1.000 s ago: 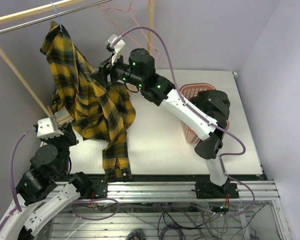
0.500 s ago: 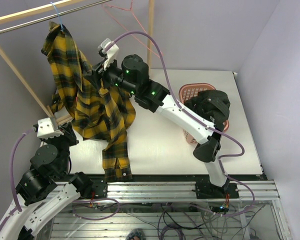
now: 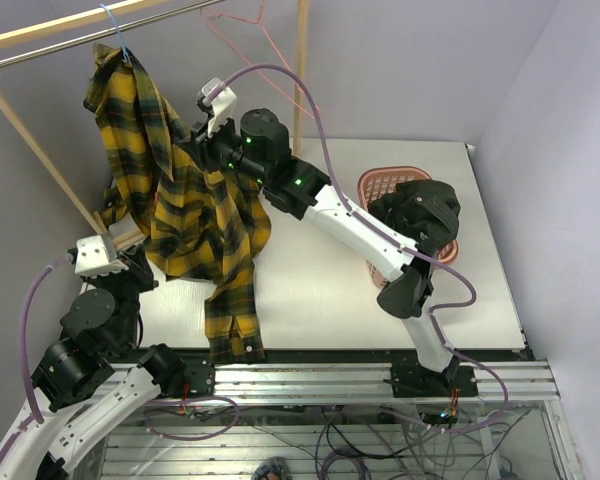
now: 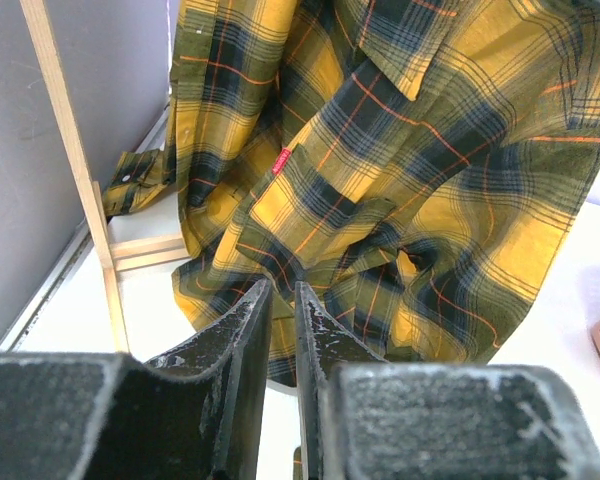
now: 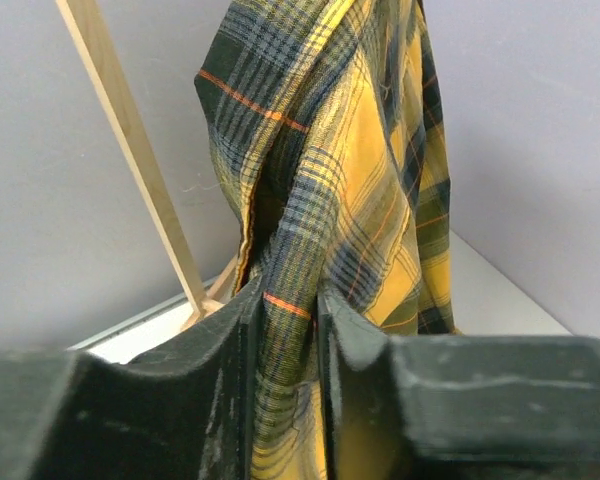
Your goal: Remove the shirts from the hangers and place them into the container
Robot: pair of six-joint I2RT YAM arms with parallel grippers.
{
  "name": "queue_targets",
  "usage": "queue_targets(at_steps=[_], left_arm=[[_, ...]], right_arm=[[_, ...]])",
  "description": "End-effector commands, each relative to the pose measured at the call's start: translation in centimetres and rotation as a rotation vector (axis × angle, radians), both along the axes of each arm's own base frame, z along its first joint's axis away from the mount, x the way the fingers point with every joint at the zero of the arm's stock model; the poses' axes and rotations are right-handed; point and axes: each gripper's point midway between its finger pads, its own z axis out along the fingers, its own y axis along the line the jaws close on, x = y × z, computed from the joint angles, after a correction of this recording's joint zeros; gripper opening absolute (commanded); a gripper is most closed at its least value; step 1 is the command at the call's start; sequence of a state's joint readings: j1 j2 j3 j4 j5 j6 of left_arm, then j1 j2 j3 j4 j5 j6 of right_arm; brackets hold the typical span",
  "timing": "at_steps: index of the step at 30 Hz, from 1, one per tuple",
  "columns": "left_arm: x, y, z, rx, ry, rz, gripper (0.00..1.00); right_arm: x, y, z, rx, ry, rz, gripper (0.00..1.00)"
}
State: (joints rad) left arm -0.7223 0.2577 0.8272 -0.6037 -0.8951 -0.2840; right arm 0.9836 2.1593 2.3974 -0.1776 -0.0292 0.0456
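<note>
A white counter (image 3: 310, 290) carries a wooden rack (image 3: 40, 35) along its far left side. A plaid shirt (image 3: 195, 215), yellow and black, hangs from the rack's rail. It drapes down over the counter's left half, and its tail reaches the near edge.

The right arm (image 3: 330, 205) stretches from the near right corner across to the shirt's upper part. The left arm (image 3: 90, 330) sits low at the near left corner, facing the shirt's lower folds.

A salmon basket (image 3: 380, 185) stands by the right edge, with a dark shirt (image 3: 420, 215) already heaped in it. The plaid shirt's collar hangs on a blue hanger (image 3: 115, 25) at the rail's left end. A pink hanger (image 3: 245, 30) hangs bare further along the rail.

The step in hand looks like pulling the plaid shirt off its hanger. It would go best if the pull draws the shoulder sideways and down off the wire end. A straight tug might drag the hanger along the rail or lift its hook off. The hold takes in one gathered fold only, so a slow pull would guard against slipping.

The right fingers (image 5: 230, 360) pinch that upright fold of plaid cloth, one pressed against each side of it. The left fingers (image 4: 242, 340) are nearly together, with a thin gap and nothing between them. They stand well short of the cloth.
</note>
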Motion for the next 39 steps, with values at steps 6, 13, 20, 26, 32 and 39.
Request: queue_targets(at_steps=[6, 13, 20, 26, 32, 39], left_arm=[[0.4, -0.3, -0.1, 0.018, 0.004, -0.007, 0.26], [0.6, -0.6, -0.2, 0.029, 0.014, -0.013, 0.26], [0.6, -0.7, -0.2, 0.032, 0.014, -0.016, 0.26], [0.8, -0.9, -0.3, 0.039, 0.018, -0.024, 0.26], [0.9, -1.0, -0.4, 0.05, 0.023, -0.026, 0.26], [1.0, -1.2, -0.4, 0.052, 0.023, -0.034, 0.26]], right_arm=[[1.5, -1.4, 2.2, 0.09, -0.021, -0.049, 0.0], [1.6, -2.5, 4.5, 0.178, -0.061, -0.087, 0.0], [1.9, -3.8, 7.4, 0.263, -0.111, -0.136, 0.0], [1.5, -4.7, 9.6, 0.332, -0.145, -0.15, 0.0], [1.4, -5.7, 11.3, 0.375, -0.172, -0.172, 0.0], [-0.1, -8.6, 14.7, 0.434, -0.21, -0.18, 0.0]])
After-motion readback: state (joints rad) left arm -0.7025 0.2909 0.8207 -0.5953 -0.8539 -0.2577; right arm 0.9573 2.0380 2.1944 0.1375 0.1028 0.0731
